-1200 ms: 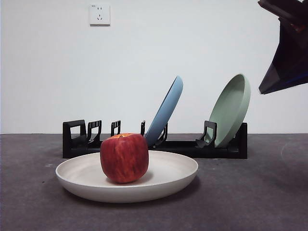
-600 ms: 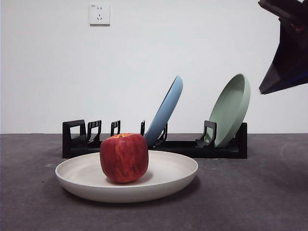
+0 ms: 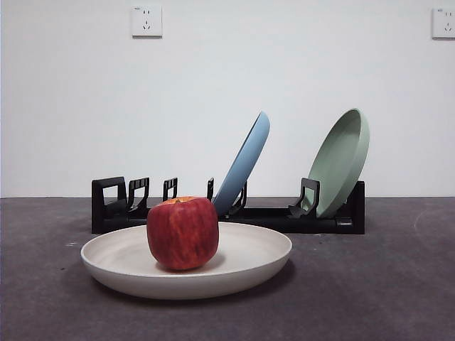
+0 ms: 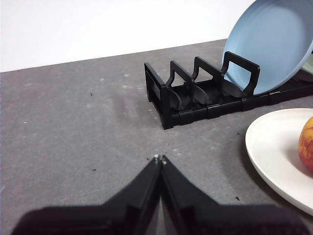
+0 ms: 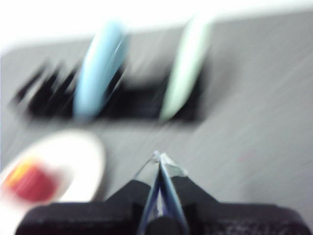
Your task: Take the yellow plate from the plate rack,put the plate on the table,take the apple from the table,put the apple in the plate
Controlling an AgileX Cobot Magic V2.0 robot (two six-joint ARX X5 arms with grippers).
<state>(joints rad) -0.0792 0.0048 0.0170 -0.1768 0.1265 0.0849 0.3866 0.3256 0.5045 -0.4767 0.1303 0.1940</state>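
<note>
The red apple (image 3: 183, 232) sits in the cream yellow plate (image 3: 234, 273), which lies flat on the dark grey table (image 3: 370, 291) in front of the black plate rack (image 3: 274, 217). In the left wrist view my left gripper (image 4: 160, 158) is shut and empty above bare table, off to the side of the rack's (image 4: 195, 98) looped end, with the plate's rim (image 4: 269, 147) and a sliver of apple (image 4: 307, 149) at the frame's edge. The right wrist view is motion-blurred; my right gripper (image 5: 160, 156) is shut and empty, well back from the plate (image 5: 73, 161) and apple (image 5: 29, 183).
A light blue plate (image 3: 245, 163) and a pale green plate (image 3: 343, 160) lean in the rack's slots. A white wall with two sockets (image 3: 146, 21) stands behind the table. No arm shows in the front view.
The dark arm at the front view's top right corner has left the picture, uncovering a second wall socket. Apple, plate and rack stay put.
</note>
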